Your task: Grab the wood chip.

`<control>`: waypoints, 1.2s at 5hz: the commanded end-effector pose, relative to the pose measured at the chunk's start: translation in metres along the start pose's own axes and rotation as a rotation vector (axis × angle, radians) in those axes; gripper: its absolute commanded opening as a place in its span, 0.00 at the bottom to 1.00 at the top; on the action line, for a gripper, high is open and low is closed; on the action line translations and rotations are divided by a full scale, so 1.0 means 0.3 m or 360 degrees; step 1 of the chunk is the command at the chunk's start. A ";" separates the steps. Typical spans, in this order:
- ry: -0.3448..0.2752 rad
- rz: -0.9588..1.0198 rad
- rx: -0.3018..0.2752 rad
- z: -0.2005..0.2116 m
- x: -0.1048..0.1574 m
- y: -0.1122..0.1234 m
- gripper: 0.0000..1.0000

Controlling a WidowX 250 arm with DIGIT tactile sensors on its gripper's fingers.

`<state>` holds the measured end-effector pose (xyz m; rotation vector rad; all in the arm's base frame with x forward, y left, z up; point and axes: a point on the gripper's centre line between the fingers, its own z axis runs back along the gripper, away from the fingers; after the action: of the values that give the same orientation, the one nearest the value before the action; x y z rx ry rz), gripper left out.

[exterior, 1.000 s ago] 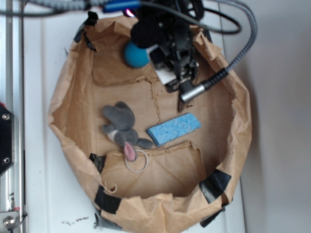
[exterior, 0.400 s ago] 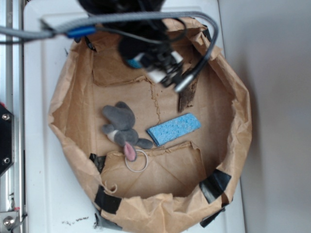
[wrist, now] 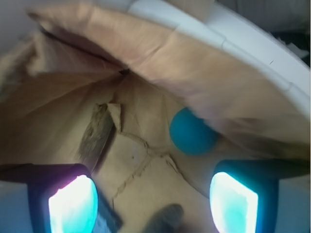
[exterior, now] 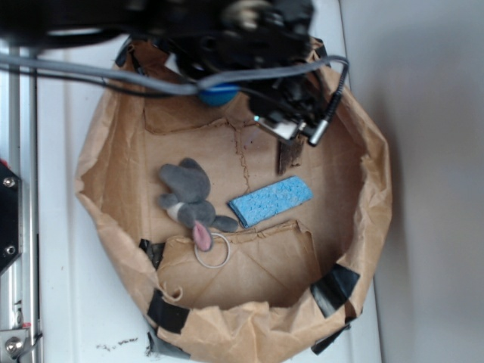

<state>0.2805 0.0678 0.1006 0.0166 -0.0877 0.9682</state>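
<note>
Now the gripper (wrist: 153,194) has swung back over the wood chip (exterior: 289,155), jaws spread wide and empty, not yet lined up for grabbing.

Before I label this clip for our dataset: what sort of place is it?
Probably a lab test rig, not a home: a taped brown-paper bin on a white tabletop, holding mixed practice items such as a sponge, a plush toy and the wood chip.

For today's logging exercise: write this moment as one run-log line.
stage: approach | jaws: open, empty | gripper above wood chip | chip flat on paper | blue sponge apart, untouched
</note>
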 end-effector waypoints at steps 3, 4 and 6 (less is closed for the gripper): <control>-0.0147 -0.0014 0.0011 -0.052 -0.010 -0.072 1.00; -0.0147 -0.0014 0.0011 -0.052 -0.010 -0.072 1.00; -0.0183 0.0006 -0.0032 -0.140 -0.056 -0.138 1.00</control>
<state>0.3126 0.0352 0.0486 0.0682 -0.1680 0.9858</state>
